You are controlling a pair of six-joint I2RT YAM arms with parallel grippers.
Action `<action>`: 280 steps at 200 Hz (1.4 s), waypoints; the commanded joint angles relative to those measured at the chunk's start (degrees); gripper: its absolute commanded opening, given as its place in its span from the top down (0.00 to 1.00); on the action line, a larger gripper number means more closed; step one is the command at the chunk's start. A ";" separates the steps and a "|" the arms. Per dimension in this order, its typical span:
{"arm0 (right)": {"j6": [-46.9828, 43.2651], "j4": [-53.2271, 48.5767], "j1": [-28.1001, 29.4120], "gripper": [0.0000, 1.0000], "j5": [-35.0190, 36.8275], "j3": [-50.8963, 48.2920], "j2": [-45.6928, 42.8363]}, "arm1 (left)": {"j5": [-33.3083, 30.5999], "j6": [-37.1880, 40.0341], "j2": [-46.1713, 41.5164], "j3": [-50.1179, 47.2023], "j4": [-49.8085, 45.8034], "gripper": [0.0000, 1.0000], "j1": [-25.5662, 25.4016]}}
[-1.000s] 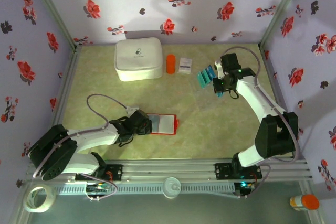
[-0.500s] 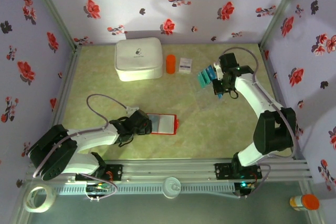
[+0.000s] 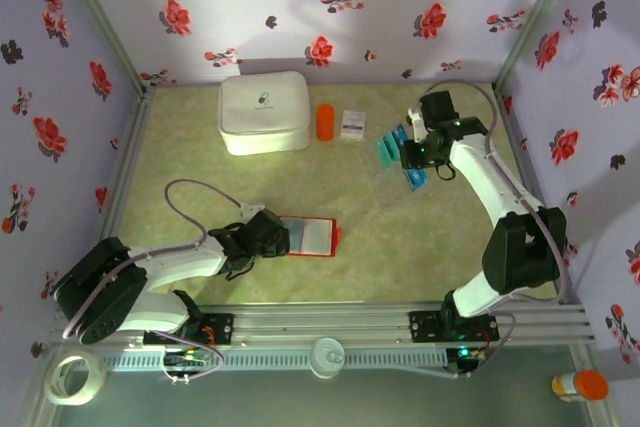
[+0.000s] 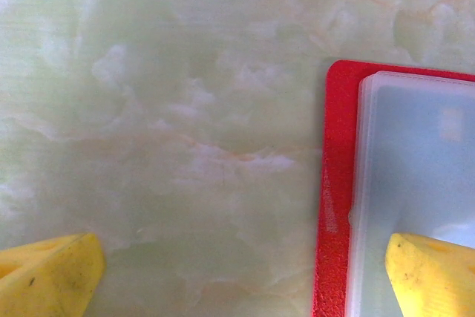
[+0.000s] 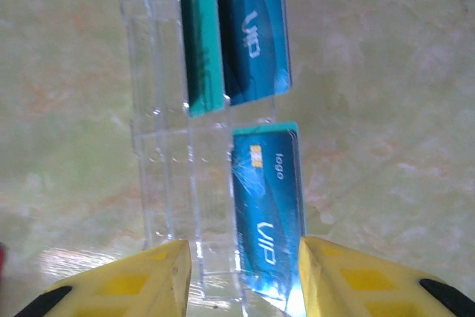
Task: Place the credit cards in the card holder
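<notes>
Card (image 5: pixel 267 206) looks thin, stiff, slippery, light; take by long edges. R claw (image 5: pixel 245 257) half-open above it, no grip yet; L claw (image 4: pixel 245 272) wide over red wallet (image 4: pixel 338 183).

The card holder (image 3: pixel 310 236) is laid open and flat around the middle of the worktop's near half. It's bright red, with the pale clear pockets (image 4: pixel 415 183) turned up. The credit cards (image 3: pixel 391 146), teal and blue with "VIP" printed on, are stood on edge in a clear slotted stand (image 5: pixel 159 131) toward the far right corner. A single card (image 5: pixel 267 206) is set apart just nearer.
</notes>
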 commanded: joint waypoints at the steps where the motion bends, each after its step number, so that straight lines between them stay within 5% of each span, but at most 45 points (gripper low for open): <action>1: 5.19 1.22 0.05 0.57 -5.36 3.29 -0.13 | 1.31 -1.32 1.70 -2.99 -2.97 0.01 0.25; 136: 8.58 -8.78 7.81 0.68 12.00 24.94 24.67 | 1.13 -1.55 0.98 -3.37 -3.24 0.01 0.25; 280: 8.01 -9.98 8.74 0.81 13.62 27.53 29.35 | 0.98 -1.81 0.56 -4.22 -2.69 0.01 0.24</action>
